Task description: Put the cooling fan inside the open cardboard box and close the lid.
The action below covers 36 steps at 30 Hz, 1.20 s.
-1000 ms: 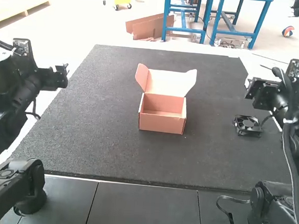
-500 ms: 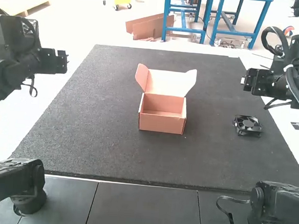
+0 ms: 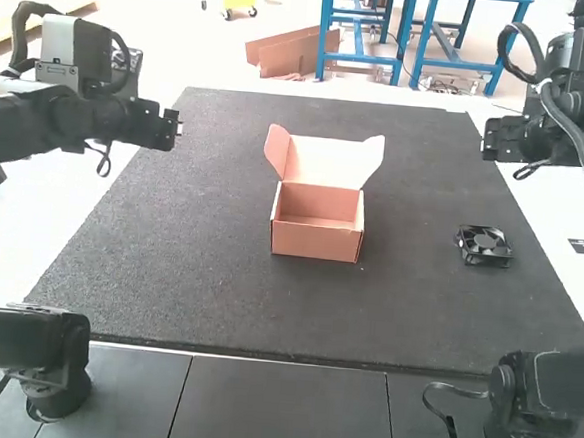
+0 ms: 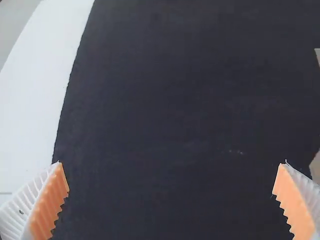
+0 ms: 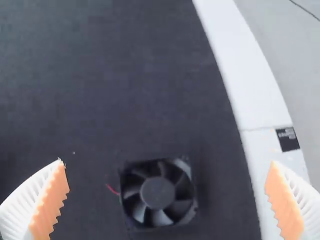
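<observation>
Your right claw (image 5: 166, 165) is spread wide, orange pads (image 5: 50, 197) far apart with nothing between them but air. The cooling fan (image 5: 158, 197) lies straight beneath that claw, flat on the black mat (image 3: 221, 234), blades up, framed between the two fingers in the right wrist view. A thin red wire (image 5: 112, 190) pokes out of the fan's side. The mat's border runs just beyond the fan, and the white tabletop (image 5: 250, 90) past it carries a small dark label (image 5: 287, 139).

From the high view, your right claw hangs up in the air over the mat's far right corner, and the fan rests lower and nearer the arms' bases, untouched.

Your left claw (image 4: 170, 167) is also wide apart and holds nothing. Under it there is bare mat, with the mat's left border and white tabletop off to one side.

The cardboard box (image 3: 318, 221) stands at the middle of the mat, between your two claws and well apart from both. It lies off to the right of your left claw and off to the left of your right claw. Its lid (image 3: 326, 159) is up, standing on the far wall with the side flaps out, and the inside shows bare cardboard. The fan is not in the box.
</observation>
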### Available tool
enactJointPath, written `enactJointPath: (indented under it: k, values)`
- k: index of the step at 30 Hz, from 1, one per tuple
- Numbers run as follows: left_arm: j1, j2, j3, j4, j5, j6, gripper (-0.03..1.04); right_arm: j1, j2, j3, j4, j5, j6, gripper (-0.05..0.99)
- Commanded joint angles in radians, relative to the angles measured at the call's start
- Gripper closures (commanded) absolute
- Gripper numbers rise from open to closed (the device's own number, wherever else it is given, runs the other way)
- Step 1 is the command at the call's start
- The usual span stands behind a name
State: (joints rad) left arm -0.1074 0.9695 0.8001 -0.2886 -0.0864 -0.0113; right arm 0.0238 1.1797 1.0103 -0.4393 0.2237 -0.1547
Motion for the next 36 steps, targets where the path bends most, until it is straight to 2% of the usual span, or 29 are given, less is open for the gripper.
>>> enactJointPath:
  k: [1, 3, 5, 10, 12, 14, 20, 25, 30, 36]
  values:
    - [-0.063, -0.012, 0.027, 0.002, -0.009, -0.030, 0.04, -0.047, 0.018, 0.044, -0.036, -0.047, -0.008, 0.03]
    - [-0.095, -0.009, 0.024, 0.008, -0.010, -0.058, 0.04, -0.079, 0.026, 0.030, -0.038, -0.076, -0.008, 0.03]
    - [-0.121, -0.005, 0.028, 0.003, -0.013, -0.075, 0.04, -0.116, 0.049, 0.024, -0.044, -0.081, -0.029, 0.04]
    - [-0.137, -0.002, 0.059, -0.006, -0.015, -0.078, 0.04, -0.216, 0.144, 0.048, -0.095, -0.104, -0.101, 0.04]
    - [-0.135, 0.000, 0.063, -0.006, -0.015, -0.075, 0.04, -0.257, 0.182, 0.070, -0.118, -0.158, -0.124, 0.04]
    - [-0.130, 0.001, 0.067, -0.007, -0.015, -0.073, 0.04, -0.288, 0.227, 0.100, -0.162, -0.234, -0.143, 0.04]
    - [-0.112, 0.001, 0.060, -0.001, -0.013, -0.072, 0.04, -0.366, 0.365, 0.202, -0.253, -0.334, -0.213, 0.03]
    - [-0.094, 0.001, 0.059, 0.011, -0.007, -0.072, 0.04, -0.398, 0.459, 0.271, -0.282, -0.339, -0.255, 0.03]
    - [-0.083, 0.001, 0.059, 0.003, 0.027, -0.073, 0.04, -0.415, 0.561, 0.320, -0.286, -0.336, -0.319, 0.03]
    - [-0.083, 0.001, 0.057, 0.002, 0.050, -0.082, 0.04, -0.426, 0.658, 0.369, -0.271, -0.290, -0.394, 0.03]
